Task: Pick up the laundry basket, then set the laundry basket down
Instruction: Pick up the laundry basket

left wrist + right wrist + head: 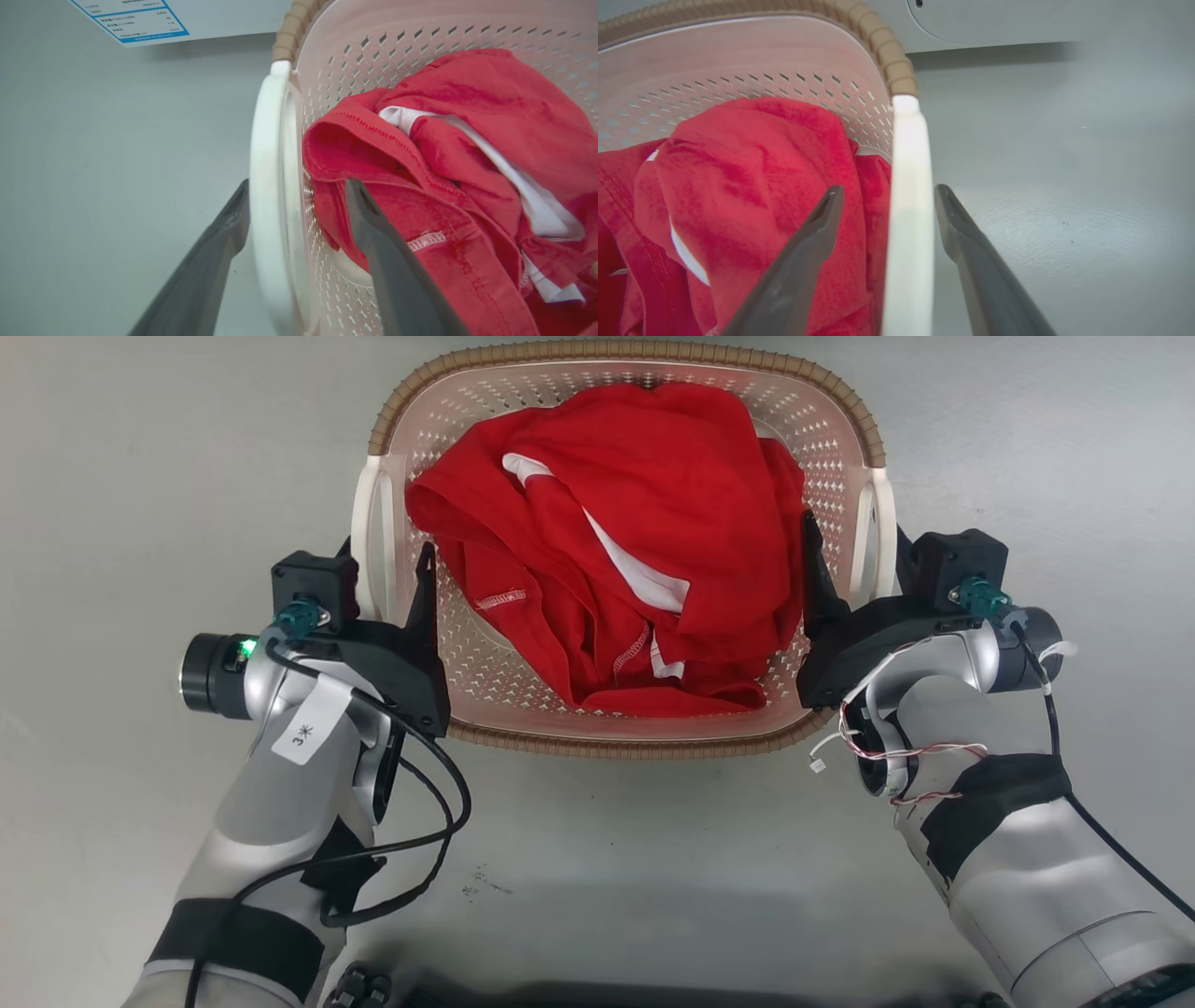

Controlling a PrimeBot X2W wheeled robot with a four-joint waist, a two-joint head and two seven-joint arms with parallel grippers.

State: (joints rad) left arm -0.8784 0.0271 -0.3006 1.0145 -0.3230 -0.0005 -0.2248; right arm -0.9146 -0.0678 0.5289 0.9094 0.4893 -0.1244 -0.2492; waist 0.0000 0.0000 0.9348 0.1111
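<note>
A crumpled red garment (644, 532) with white trim lies centre frame. Grey floor (140, 476) surrounds it. A blue-bordered label (135, 21) sits upper left in the left wrist view.

Grey floor (140, 476) beneath laundry basket (616, 352)

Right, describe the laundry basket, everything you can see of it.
The laundry basket is pale pink perforated plastic, rounded-rectangular, with a brown woven-look rim and a white handle on each side. It is upright, with grey floor around it, and holds a crumpled red garment with white trim. The left gripper and right gripper each straddle a handle, jaws open, one finger inside the wall, one outside.
</note>
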